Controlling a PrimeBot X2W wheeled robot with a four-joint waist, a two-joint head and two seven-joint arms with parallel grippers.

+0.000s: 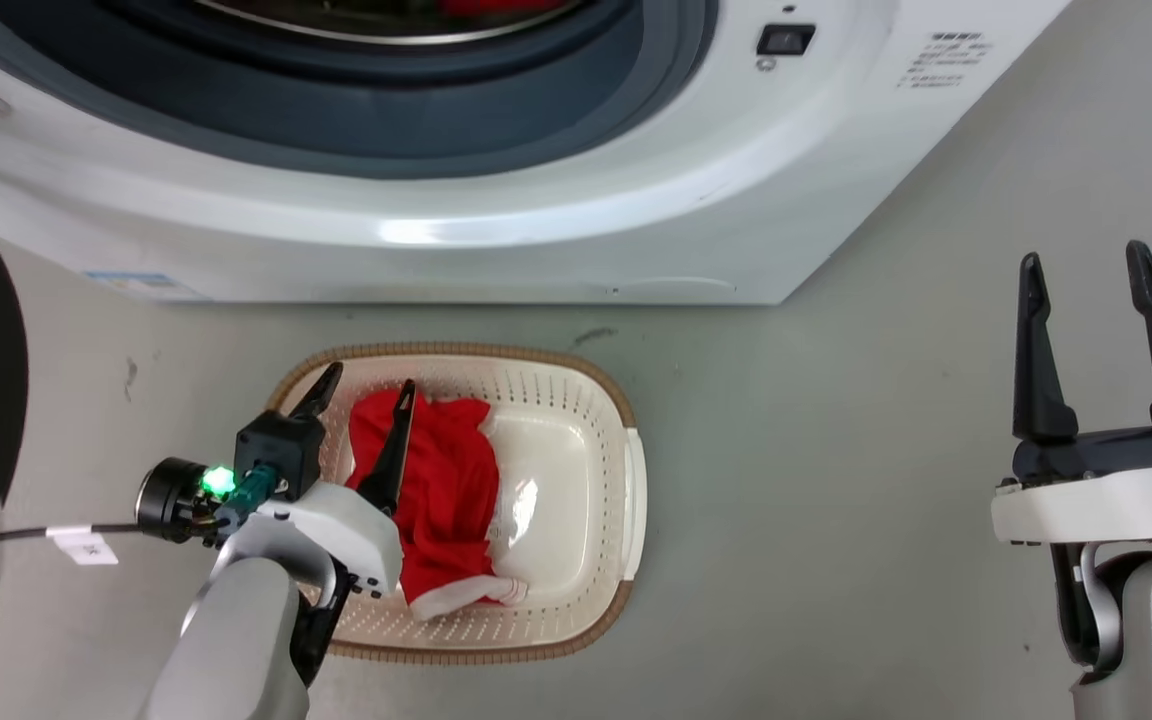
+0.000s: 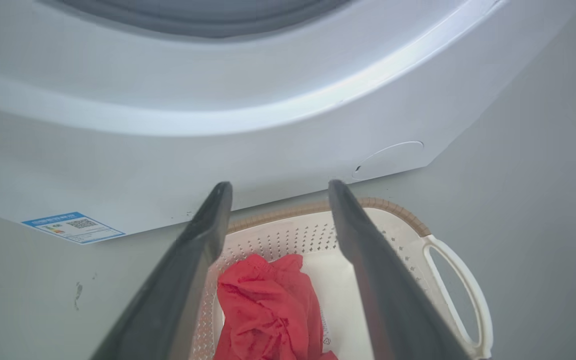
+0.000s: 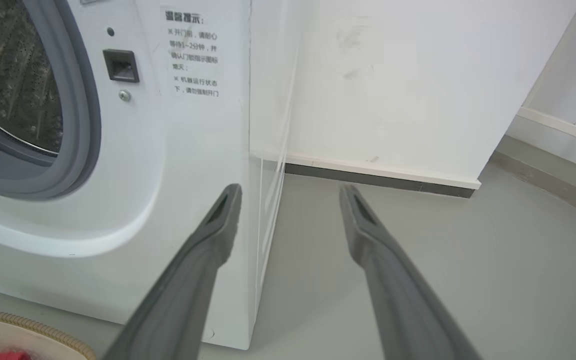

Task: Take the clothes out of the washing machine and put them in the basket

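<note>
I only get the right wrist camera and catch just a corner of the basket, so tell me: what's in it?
Observer: One red garment, lying in the left half of the basket; the right half is bare.
Operator: Is the left gripper holding it?
Observer: No. It hangs open over the garment, nothing between its fingers.
Operator: Anything left in the washer?
Observer: Yes, a strip of red cloth shows inside it.
</note>
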